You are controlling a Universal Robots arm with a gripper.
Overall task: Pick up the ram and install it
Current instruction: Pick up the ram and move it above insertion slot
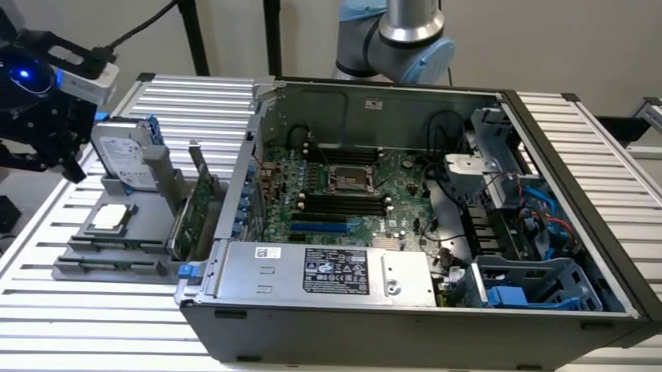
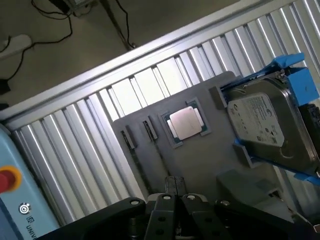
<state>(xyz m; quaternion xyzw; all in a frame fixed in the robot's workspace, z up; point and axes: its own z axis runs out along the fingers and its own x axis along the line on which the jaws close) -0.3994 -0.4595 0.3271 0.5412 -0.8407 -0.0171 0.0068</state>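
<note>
Hand (image 2: 175, 189) closed, fingers together, over grey parts tray (image 2: 210, 155)

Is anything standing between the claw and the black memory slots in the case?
Yes: the upright hard drive, the expansion card and the case's side wall stand between the claw and the slots; the case is open on top.

Silver table (image 1: 93, 325), patterned with pale parallel ribs. Flat matte grey tray (image 2: 215, 100). Silver processor (image 2: 186, 122) edged in green. Silver hard drive (image 2: 262, 125) with a white printed label, framed in bright blue plastic. Dark grey computer case (image 1: 414, 333). Green motherboard (image 1: 404, 182) with rows of black slots (image 1: 336, 203) and one blue slot (image 1: 322, 227). Silver power supply (image 1: 259, 267) bearing a black label with white print. Black gripper (image 2: 173, 186). Silver arm (image 1: 408, 31) with pale blue joints.
</note>
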